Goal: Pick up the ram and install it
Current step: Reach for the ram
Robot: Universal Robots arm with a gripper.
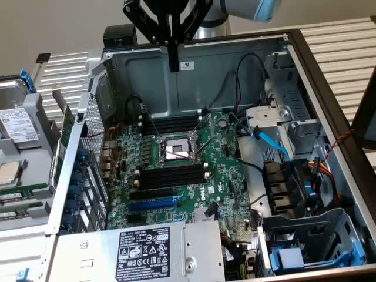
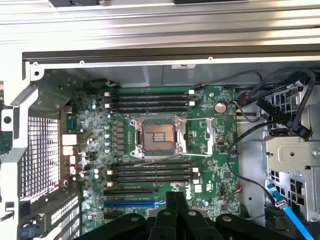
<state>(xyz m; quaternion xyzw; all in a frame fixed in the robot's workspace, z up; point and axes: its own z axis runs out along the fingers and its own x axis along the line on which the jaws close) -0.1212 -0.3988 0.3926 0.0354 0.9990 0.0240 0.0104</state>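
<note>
Two thin dark-green ram sticks [image 1: 24,191] lie flat outside the case at the exterior view's left, the second one [image 1: 23,207] just below the first. My gripper [image 1: 173,59] hangs high over the back wall of the open computer case, far from them, shut with nothing between its fingers. In the wrist view the gripper [image 2: 176,201] points down at the green motherboard [image 2: 220,150]. Black memory slots [image 1: 173,176] [image 2: 150,172] sit below the CPU socket [image 1: 176,148] [image 2: 157,136], and another bank [image 1: 170,124] [image 2: 150,98] lies above it.
A blue slot [image 1: 151,204] [image 2: 134,204] runs under the lower black slots. The power supply [image 1: 141,252] closes the case's near side. Drive cage, blue cable [image 1: 271,141] and wiring crowd the exterior view's right. A hard drive [image 1: 17,123] lies beside the sticks.
</note>
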